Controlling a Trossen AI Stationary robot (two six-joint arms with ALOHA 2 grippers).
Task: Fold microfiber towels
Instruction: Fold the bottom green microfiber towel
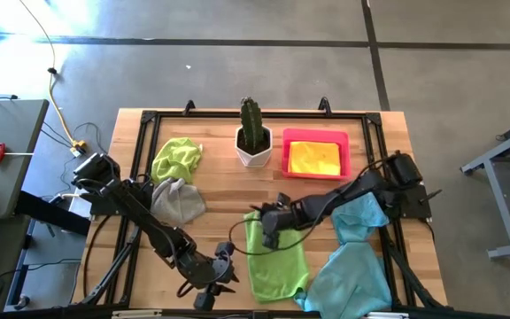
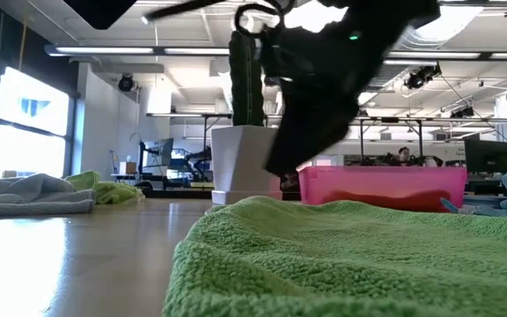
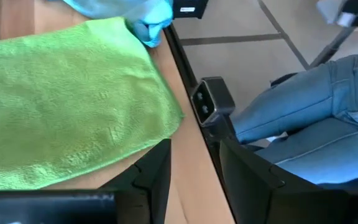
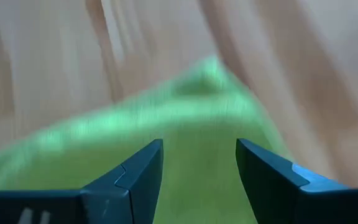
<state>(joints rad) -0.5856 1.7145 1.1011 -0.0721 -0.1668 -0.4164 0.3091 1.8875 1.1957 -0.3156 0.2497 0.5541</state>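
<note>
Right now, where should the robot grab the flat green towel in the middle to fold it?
Pinch a corner of the green towel from above. It lies spread flat on the table, so only edges can be pinched; the open right gripper hovers over its far left corner.

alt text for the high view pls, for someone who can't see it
Two dark robot arms reach over a wooden table toward a lime green towel spread flat near the front edge, the right pincer open above its far corner and the left pincer open beside it. Around it lie a light blue towel, a grey towel, another green towel, a potted cactus and a pink tray holding a yellow towel.
</note>
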